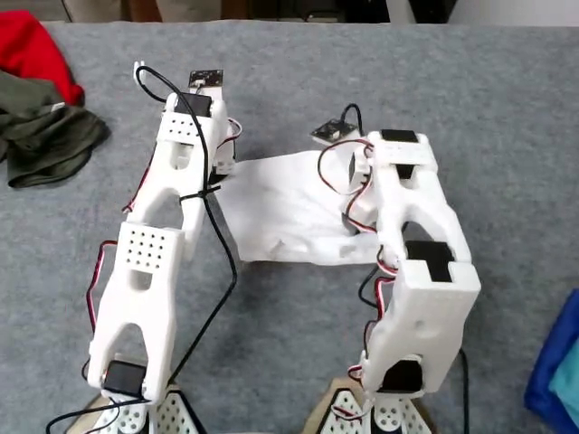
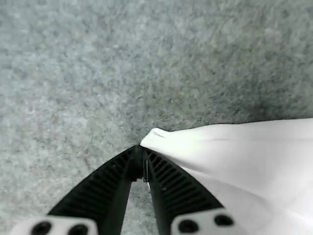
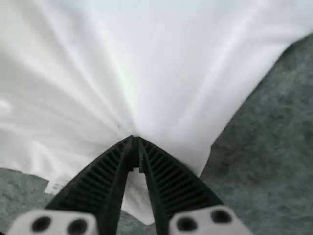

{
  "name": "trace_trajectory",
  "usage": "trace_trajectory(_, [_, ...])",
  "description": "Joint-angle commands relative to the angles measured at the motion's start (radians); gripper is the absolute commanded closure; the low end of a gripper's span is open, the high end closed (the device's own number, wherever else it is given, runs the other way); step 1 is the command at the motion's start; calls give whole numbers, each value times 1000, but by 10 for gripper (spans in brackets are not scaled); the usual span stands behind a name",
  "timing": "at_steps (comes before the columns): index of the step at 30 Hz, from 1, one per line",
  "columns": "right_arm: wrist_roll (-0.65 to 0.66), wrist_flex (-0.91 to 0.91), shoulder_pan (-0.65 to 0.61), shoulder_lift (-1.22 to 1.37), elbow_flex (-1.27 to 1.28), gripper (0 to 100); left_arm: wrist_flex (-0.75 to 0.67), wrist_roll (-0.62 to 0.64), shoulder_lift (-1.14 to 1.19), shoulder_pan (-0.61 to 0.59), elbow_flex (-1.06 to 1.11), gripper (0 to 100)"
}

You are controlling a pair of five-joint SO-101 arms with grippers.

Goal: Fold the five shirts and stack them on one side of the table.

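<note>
A white shirt [image 1: 285,212] lies mostly flat on the grey table [image 1: 470,99] between the two arms. In the left wrist view my left gripper [image 2: 141,150] is shut on a corner of the white shirt [image 2: 234,147], and a sliver of cloth shows between the black fingers [image 2: 171,178]. In the right wrist view my right gripper [image 3: 133,141] is shut on a pinched fold of the white shirt [image 3: 146,63], with creases fanning out from the tips. In the high view the left arm [image 1: 185,154] holds the shirt's left edge and the right arm [image 1: 398,181] stands over its right side.
A red garment [image 1: 32,50] and an olive-green shirt [image 1: 45,131] lie bunched at the table's far left. A blue garment [image 1: 556,371] lies at the near right edge. Bare grey cloth stretches across the back of the table.
</note>
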Motion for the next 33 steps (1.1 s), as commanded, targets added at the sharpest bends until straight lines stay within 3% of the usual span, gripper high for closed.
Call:
trace_trajectory(1, [18,38,39,-41,-53,993,-6,-6,1,5,-31,977])
trace_trajectory(6, [23,160,-39,-41,-211,993,11,-3,-7,14,-44,978])
trace_trajectory(10, [18,288,-93,-41,-389,993,152,-9,-74,14,-187,977])
trace_trajectory(13, [-3,387,-108,-36,-524,993,163,-20,-150,17,-198,978])
trace_trajectory(18, [-32,474,-101,-38,-631,993,164,-18,-403,153,152,980])
trace_trajectory(25, [-48,466,-51,-33,-568,993,150,72,-694,330,589,980])
trace_trajectory(33, [-41,138,-42,-2,-374,993,37,78,-690,347,815,979])
